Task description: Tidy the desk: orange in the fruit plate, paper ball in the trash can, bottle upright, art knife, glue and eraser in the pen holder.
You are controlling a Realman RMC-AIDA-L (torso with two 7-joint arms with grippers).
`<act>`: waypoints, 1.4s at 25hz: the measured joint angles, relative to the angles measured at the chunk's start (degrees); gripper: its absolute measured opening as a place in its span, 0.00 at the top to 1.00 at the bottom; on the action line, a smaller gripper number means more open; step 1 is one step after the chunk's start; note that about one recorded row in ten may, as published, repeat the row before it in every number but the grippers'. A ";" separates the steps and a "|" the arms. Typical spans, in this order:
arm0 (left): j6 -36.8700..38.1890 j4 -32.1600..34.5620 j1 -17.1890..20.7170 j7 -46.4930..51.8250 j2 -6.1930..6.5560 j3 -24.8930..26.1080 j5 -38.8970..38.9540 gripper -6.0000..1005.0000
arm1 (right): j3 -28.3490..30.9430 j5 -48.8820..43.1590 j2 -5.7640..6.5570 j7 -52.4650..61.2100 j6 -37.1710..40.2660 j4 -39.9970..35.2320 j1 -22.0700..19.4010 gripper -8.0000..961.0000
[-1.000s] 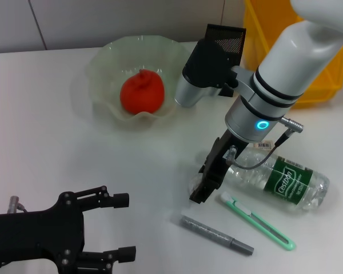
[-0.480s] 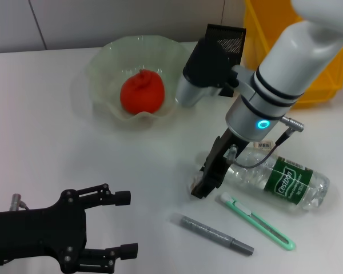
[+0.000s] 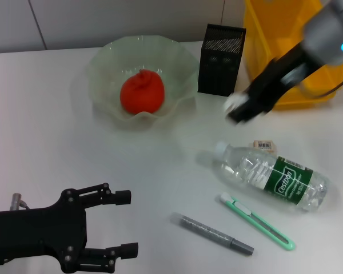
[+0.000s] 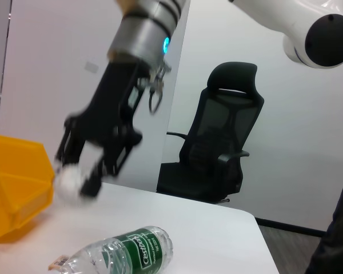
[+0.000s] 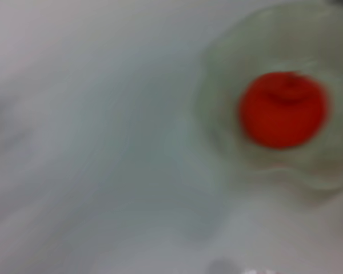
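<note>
Fingers of the right gripper (image 3: 238, 109) pinch the white paper ball (image 3: 234, 103) above the desk — just beside them stands the black pen holder (image 3: 220, 59), with the yellow trash can (image 3: 286, 57) behind. Below them lie the eraser (image 3: 263, 146), bottle (image 3: 271, 176), art knife (image 3: 257, 221) and glue (image 3: 215, 234). Farther off, the orange (image 3: 142, 92) sits in the fruit plate (image 3: 106, 71). The left gripper (image 3: 111, 225) rests parked, jaws spread.
</note>
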State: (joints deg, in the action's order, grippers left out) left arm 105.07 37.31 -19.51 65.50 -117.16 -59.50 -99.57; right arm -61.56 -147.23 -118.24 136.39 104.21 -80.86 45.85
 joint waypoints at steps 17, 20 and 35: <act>0.02 -0.05 0.00 0.33 -0.08 0.02 0.10 0.14 | 19.27 -5.85 3.83 -8.64 -17.52 4.95 -7.40 0.53; 0.04 -0.08 -0.06 0.18 -0.09 0.46 0.10 0.14 | 20.65 -4.47 4.02 -11.73 -21.20 8.24 -7.55 0.53; 0.06 -0.09 -0.18 0.46 -0.61 0.62 0.00 0.14 | 21.24 11.36 5.65 -36.34 -45.06 30.65 -6.75 0.54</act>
State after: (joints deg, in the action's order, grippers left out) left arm 105.12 37.22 -19.68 65.97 -117.78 -58.88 -99.57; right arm -40.32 -135.87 -112.59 100.04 59.16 -50.20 39.11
